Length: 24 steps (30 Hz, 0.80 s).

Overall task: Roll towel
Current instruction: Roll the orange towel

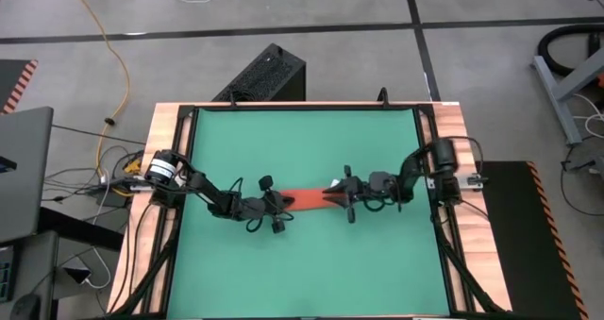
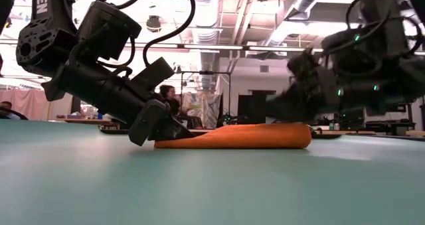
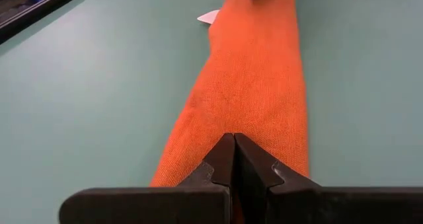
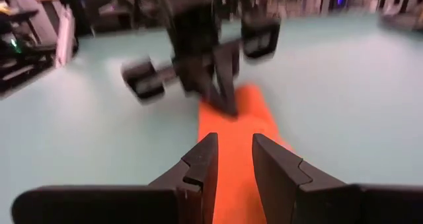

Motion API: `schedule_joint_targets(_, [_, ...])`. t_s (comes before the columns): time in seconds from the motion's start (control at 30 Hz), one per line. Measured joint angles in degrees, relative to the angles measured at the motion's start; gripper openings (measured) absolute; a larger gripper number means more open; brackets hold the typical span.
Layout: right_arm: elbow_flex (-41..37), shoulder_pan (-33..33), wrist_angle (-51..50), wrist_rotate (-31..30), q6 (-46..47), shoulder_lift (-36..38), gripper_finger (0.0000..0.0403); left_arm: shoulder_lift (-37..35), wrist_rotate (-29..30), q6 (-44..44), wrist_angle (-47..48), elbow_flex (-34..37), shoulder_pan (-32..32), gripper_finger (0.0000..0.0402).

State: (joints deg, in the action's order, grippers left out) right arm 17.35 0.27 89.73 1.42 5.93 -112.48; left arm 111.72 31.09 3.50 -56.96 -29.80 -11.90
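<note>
The green mat [image 1: 307, 150] is bare all around the towel [image 1: 304, 200]. The left gripper [image 1: 286, 204] and right gripper [image 1: 332, 198] block the towel's two ends.

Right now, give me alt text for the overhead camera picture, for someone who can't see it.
Seen from above, a narrow orange-red towel lies lengthwise on a green table mat, with a dark robot arm at each end. The left tool is shut at one end, and the right tool meets the other end.

Around your green surface [image 1: 302, 141] you have grey floor [image 1: 311, 4], a yellow cable [image 1: 117, 65], and ceiling strip lights [image 2: 219, 48] beyond.
</note>
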Motion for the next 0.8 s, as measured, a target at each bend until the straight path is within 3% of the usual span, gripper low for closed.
schedule_joint_targets(0.23, [2.8,-0.6,0.4,-1.3,4.7,-7.8,0.0116,0.0,0.0,-0.6,-0.5,0.0,0.0,0.0])
schedule_joint_targets(0.8, [-1.2,2.7,-0.2,-13.3,9.3,-8.5,0.0116,-1.5,5.4,-0.6,-3.7,0.1,-0.2,0.0])
